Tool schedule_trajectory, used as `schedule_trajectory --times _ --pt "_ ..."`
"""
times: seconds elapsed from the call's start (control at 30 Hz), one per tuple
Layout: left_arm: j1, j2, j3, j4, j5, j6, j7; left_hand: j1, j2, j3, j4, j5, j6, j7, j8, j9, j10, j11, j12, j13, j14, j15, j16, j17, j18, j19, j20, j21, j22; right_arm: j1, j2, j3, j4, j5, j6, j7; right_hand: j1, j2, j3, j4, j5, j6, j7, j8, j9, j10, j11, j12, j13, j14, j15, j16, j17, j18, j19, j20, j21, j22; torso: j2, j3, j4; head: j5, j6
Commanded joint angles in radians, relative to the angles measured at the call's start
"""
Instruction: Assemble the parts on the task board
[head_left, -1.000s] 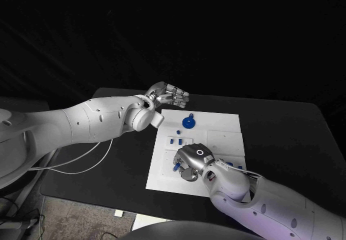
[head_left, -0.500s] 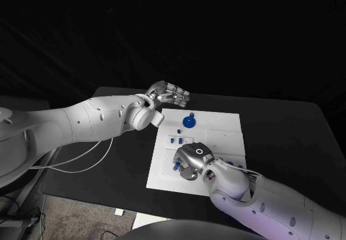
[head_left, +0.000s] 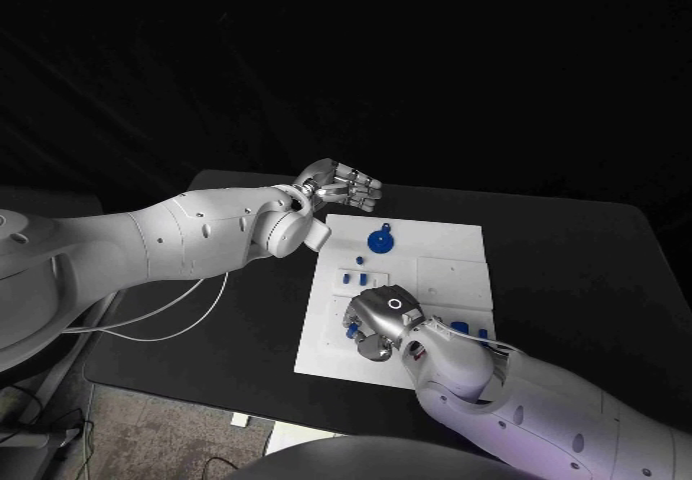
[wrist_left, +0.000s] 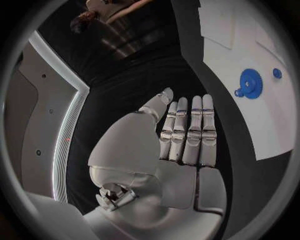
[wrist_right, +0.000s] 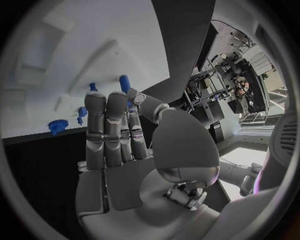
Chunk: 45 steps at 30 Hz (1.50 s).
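- 2 white arms reach over the black bench (head_left: 577, 260), where the white task board (head_left: 440, 270) lies in the middle.
- The left hand (head_left: 340, 188) hangs above the bench just past the board's far left corner; in the left wrist view its fingers (wrist_left: 190, 132) lie straight and side by side, with nothing in them.
- The right hand (head_left: 378, 322) is held above the near left part of the board, knuckles up.
- In the right wrist view the right hand's fingers (wrist_right: 112, 127) stretch out together over the board, the thumb beside them; their tips are right at a short blue peg (wrist_right: 124, 83), but I cannot tell whether they clamp it.
- A blue gear (head_left: 379, 242) lies flat on the board's far part, well apart from the right hand, with a smaller blue part touching its rim in the left wrist view.
- Several small blue parts (head_left: 355, 265) sit on the board between the gear and the right hand; 2 more (head_left: 459, 326) show just beside the right wrist.
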Motion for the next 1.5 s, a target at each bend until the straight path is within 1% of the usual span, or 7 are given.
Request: schedule_trajectory --times 0.03,0.33,0.57,0.73,0.97,1.23,1.5 --pt "0.001 0.002 0.001 0.003 0.002 0.01 0.009 0.002 0.004 0.0 0.004 0.005 -0.007 0.001 -0.003 0.001 -0.007 0.001 -0.004 -0.002 0.0 0.003 -0.005 -0.001 0.003 -0.004 0.002 0.002 0.001 -0.011 -0.001 -0.011 -0.015 -0.013 0.069 -0.018 0.0 0.014 0.0 -0.004 0.003 0.007 0.002 0.002 0.0 0.033 -0.027 0.002 0.001 -0.002 -0.007 -0.004 0.001 0.017 0.043 -0.006 -0.004 0.034 -0.001 0.0002 -0.0012 0.001 0.0" --pt "0.001 0.002 0.001 0.003 0.002 0.011 0.008 0.002 0.004 0.0 0.004 0.005 -0.007 0.001 -0.003 0.001 -0.007 0.001 -0.004 -0.002 0.0 0.003 -0.005 -0.001 0.003 -0.004 0.002 0.002 0.001 -0.011 0.003 -0.013 -0.021 -0.017 0.078 -0.025 -0.001 0.014 0.001 -0.006 0.003 0.007 0.002 0.002 0.0 0.033 -0.027 0.002 0.001 -0.002 -0.007 -0.006 0.0 0.017 0.042 -0.006 -0.007 0.034 -0.001 0.0012 -0.0013 0.001 -0.001" --pt "0.001 0.003 0.001 0.002 0.002 0.013 0.006 0.002 0.003 0.002 0.006 0.006 -0.01 0.001 -0.003 0.001 -0.008 0.001 -0.004 -0.002 -0.001 0.004 -0.005 -0.001 0.003 -0.002 0.002 -0.001 -0.001 -0.011 0.003 -0.014 -0.02 -0.026 0.093 -0.034 -0.001 0.014 0.003 -0.007 0.003 0.007 0.002 0.002 0.0 0.032 -0.027 0.002 0.001 -0.002 -0.007 -0.007 0.0 0.016 0.042 -0.006 -0.007 0.036 -0.001 0.0006 -0.0011 0.0 -0.001" --pt "0.001 0.003 0.001 0.001 0.002 0.013 0.005 0.002 0.003 0.002 0.006 0.006 -0.01 0.001 -0.003 0.001 -0.008 0.001 -0.004 -0.002 -0.001 0.004 -0.005 -0.001 0.003 -0.002 0.002 -0.001 -0.001 -0.011 0.0 -0.014 -0.014 -0.033 0.094 -0.042 -0.001 0.014 0.003 -0.008 0.003 0.008 0.002 0.002 0.0 0.033 -0.027 0.003 0.001 -0.002 -0.007 -0.007 0.0 0.016 0.042 -0.006 -0.005 0.037 0.0 0.0015 0.0 -0.002 0.0" --pt "0.001 0.002 0.001 0.0 0.002 0.013 0.005 0.002 0.003 0.002 0.006 0.006 -0.01 0.001 -0.003 0.001 -0.008 0.001 -0.004 -0.002 -0.001 0.004 -0.005 -0.001 0.003 -0.002 0.002 -0.001 -0.001 -0.011 -0.007 -0.014 0.0 -0.041 0.084 -0.049 -0.001 0.013 0.004 -0.009 0.003 0.009 0.002 0.002 0.0 0.035 -0.028 0.003 0.001 -0.002 -0.008 -0.007 0.001 0.016 0.042 -0.006 -0.007 0.038 -0.001 0.0007 -0.0016 0.0 0.002" --pt "0.001 0.002 0.001 0.0 0.002 0.013 0.005 0.002 0.003 0.002 0.006 0.006 -0.01 0.001 -0.003 0.001 -0.008 0.001 -0.004 -0.002 -0.001 0.004 -0.005 -0.001 0.003 -0.002 0.002 -0.001 -0.001 -0.009 -0.014 -0.013 0.021 -0.054 0.076 -0.058 -0.001 0.012 0.006 -0.01 0.003 0.011 0.001 0.002 0.0 0.037 -0.028 0.003 0.001 -0.002 -0.008 -0.007 0.002 0.016 0.043 -0.007 -0.003 0.04 -0.001 0.0006 -0.0013 0.0 0.002" --pt "0.001 0.001 0.001 0.001 0.002 0.014 0.005 0.002 0.004 0.002 0.009 0.006 -0.01 0.001 -0.003 0.001 -0.008 0.001 -0.004 -0.002 -0.002 0.004 -0.005 -0.001 0.003 -0.002 0.002 -0.002 -0.002 -0.008 -0.01 -0.011 0.025 -0.061 0.081 -0.065 -0.001 0.01 0.008 -0.009 0.003 0.011 0.001 0.002 0.0 0.037 -0.028 0.002 0.001 -0.002 -0.008 -0.007 0.003 0.015 0.043 -0.007 -0.002 0.042 -0.001 -0.0002 -0.0012 0.0 0.001"
